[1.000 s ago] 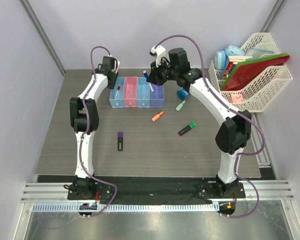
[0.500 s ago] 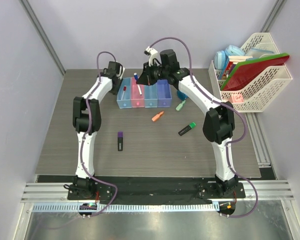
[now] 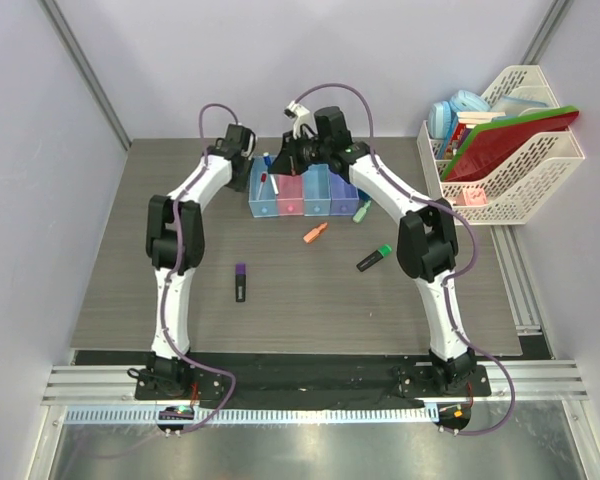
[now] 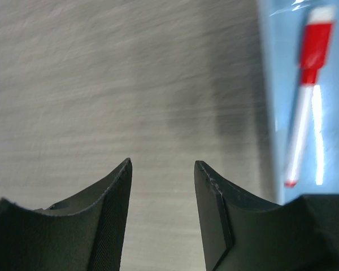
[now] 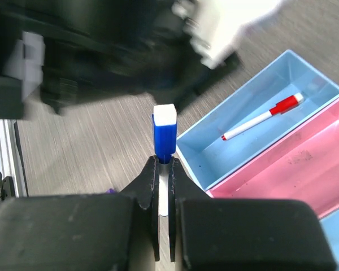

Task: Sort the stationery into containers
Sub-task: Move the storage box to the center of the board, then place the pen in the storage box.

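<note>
Most of the blue-capped pen [image 5: 164, 134] sticks out of the right gripper [image 5: 163, 162], with probably the left arm [image 5: 101, 51] blurred behind

Bright light, wrist-view blur, glare in blue bin [image 4: 336, 113]

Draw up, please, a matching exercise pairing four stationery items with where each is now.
1 red-capped white pen
2 blue-capped white pen
3 purple-capped black highlighter
4 green-capped black highlighter

A held by the right gripper
B on the grey table, left side
C in a light-blue translucent bin
D on the table, right side

Pairs: 1-C, 2-A, 3-B, 4-D
</note>
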Robot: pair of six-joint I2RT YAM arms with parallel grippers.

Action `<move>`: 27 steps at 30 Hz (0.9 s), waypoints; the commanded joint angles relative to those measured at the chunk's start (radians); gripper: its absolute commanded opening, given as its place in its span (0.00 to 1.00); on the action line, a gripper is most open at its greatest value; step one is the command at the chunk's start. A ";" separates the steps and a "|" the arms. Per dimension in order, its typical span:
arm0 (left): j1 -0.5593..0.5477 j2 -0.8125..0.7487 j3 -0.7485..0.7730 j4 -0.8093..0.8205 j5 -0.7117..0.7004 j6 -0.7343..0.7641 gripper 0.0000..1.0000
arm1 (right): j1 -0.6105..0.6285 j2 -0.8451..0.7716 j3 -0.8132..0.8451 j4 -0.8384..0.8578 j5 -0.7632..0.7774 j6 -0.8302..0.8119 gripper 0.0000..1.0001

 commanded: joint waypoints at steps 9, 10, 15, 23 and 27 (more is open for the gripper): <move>0.077 -0.482 -0.357 0.027 0.059 -0.080 0.49 | -0.075 0.197 0.154 0.329 -0.161 0.320 0.01; 0.077 -0.528 -0.380 0.026 0.067 -0.077 0.49 | -0.079 0.223 0.163 0.372 -0.168 0.340 0.01; 0.078 -0.628 -0.492 0.011 0.088 -0.046 0.49 | -0.102 0.284 0.183 0.498 -0.196 0.448 0.01; 0.078 -0.680 -0.520 -0.011 0.111 -0.037 0.49 | -0.092 0.309 0.168 0.507 -0.199 0.425 0.01; 0.078 -0.683 -0.523 -0.009 0.130 -0.038 0.49 | -0.081 0.311 0.166 0.502 -0.199 0.419 0.01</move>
